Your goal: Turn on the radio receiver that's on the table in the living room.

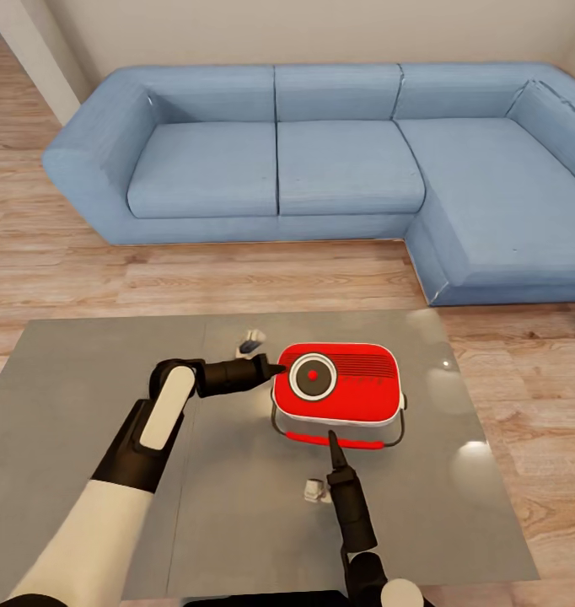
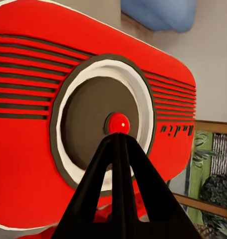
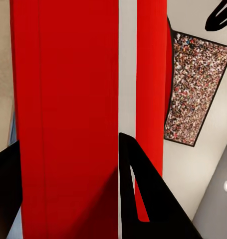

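Left hand narrow, fingers pressed together into one point, tip at the left edge of the radio receiver, aimed at the round grey-ringed dial. In the left wrist view, same left hand closed, tip right in front of the small red centre button of the dial; contact or not, cannot tell. Right hand reaching up from below, tip at the receiver's near red edge; in the right wrist view, right hand wide apart, one finger each side of the red body with its white side band, holding it. Radio receiver held up above the glossy grey desk, right of the centre seam, thin dark wire handle curving round its near side. Blue L-shaped sofa beyond the desk on light wood floor. Crowd picture on the wall in the right wrist view.
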Tool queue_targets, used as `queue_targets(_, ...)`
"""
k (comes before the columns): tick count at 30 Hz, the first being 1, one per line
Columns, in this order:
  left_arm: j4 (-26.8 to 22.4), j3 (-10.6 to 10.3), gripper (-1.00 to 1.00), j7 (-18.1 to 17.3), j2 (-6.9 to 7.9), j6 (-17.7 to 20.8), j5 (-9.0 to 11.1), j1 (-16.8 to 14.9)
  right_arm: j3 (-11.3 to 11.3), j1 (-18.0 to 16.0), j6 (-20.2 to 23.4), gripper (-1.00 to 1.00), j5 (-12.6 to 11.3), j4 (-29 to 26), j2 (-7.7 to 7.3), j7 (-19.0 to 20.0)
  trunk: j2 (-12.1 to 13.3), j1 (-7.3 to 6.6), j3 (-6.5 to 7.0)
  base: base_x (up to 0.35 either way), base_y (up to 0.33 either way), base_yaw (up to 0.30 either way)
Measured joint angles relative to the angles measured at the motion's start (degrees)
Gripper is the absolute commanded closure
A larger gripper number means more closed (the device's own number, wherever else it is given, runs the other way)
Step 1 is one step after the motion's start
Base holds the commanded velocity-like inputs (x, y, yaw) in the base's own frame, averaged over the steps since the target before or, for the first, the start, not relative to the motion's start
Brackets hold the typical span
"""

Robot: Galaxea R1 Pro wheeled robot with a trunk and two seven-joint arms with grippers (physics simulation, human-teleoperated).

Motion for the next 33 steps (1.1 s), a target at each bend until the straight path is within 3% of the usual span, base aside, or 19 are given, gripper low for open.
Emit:
queue_targets(13, 1.56, -0.05, 1.00, 0.03, -0.41, -0.01, -0.14, -0.55, 0.10, 0.00, 0.07, 1.00, 0.12, 0.02, -0.02, -0.16, 0.00, 0.00, 0.00, 0.000, 0.000, 0.000)
queue_targets(18, 3.86, -0.07, 1.00, 0.03, -1.47, -0.09, -0.11, -2.61, 0.18, 0.00, 0.10, 1.00, 0.17, 0.10, 0.03, -0.87, 0.00, 0.00, 0.00, 0.000, 0.000, 0.000)
queue_targets(33, 7.92, -0.09, 1.00, 0.24, -2.53, -0.58, -0.23, -2.90, 0.20, 0.00, 0.15, 1.00, 0.19, 0.20, 0.20, -1.61, 0.00, 0.00, 0.00, 0.000, 0.000, 0.000)
